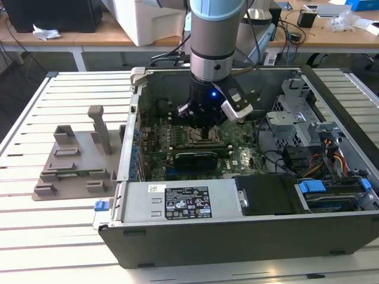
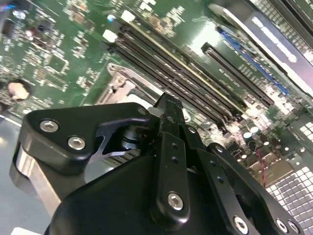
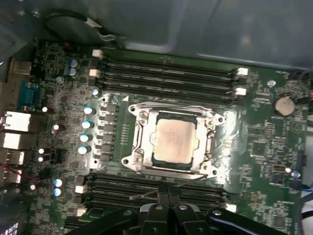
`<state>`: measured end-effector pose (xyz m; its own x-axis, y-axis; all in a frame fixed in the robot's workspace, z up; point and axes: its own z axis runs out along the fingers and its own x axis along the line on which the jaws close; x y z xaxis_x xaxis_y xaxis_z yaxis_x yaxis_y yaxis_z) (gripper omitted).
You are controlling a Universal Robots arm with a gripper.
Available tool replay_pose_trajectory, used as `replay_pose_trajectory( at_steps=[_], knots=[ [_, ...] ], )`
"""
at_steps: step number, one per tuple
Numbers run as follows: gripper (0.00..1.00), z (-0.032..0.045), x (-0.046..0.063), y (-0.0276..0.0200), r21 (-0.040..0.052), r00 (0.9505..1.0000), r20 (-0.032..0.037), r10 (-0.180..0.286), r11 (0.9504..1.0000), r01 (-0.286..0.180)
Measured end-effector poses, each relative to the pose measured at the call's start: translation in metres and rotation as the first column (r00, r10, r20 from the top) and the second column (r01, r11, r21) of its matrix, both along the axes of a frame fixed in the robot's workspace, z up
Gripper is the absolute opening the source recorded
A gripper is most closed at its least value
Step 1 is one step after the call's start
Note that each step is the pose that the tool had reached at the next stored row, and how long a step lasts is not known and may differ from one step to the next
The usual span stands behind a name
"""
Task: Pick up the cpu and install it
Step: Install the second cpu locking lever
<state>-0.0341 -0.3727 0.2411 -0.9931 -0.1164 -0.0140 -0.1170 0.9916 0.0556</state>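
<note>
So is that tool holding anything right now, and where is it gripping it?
Nothing that shows. The cpu already sits in its socket on the motherboard, apart from the tool, whose tips are together.

We see the cpu [image 3: 172, 141] with a dull silvery metal lid, a shiny metal socket frame [image 3: 138, 139], a glossy green board [image 3: 259, 142], a matt black plastic gripper [image 2: 167, 108], a matt grey plastic holder [image 1: 74, 163], a pale slatted metal table [image 1: 53, 236]
</note>
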Motion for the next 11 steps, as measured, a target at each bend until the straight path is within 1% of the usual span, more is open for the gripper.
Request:
replay_pose_trajectory(
  at_steps=[4,7,9,10,11],
  knots=[
    [0.11,-0.0079,-0.002,-0.0042,0.0008,1.0,0.0,0.0,1.0,0.0],
    [0.11,-0.0148,-0.003,-0.0044,0.0006,1.0,0.0,0.001,1.0,-0.001],
    [0.11,-0.0176,-0.003,-0.0038,0.0005,1.0,-0.0002,0.006,1.0,-0.006],
    [0.11,-0.0183,-0.003,-0.0024,0.0004,1.0,-0.0002,0.01,1.0,-0.01],
    [0.11,-0.0197,-0.003,0.0007,0.001,0.9999,0.0,0.016,0.9999,-0.016]
  ],
)
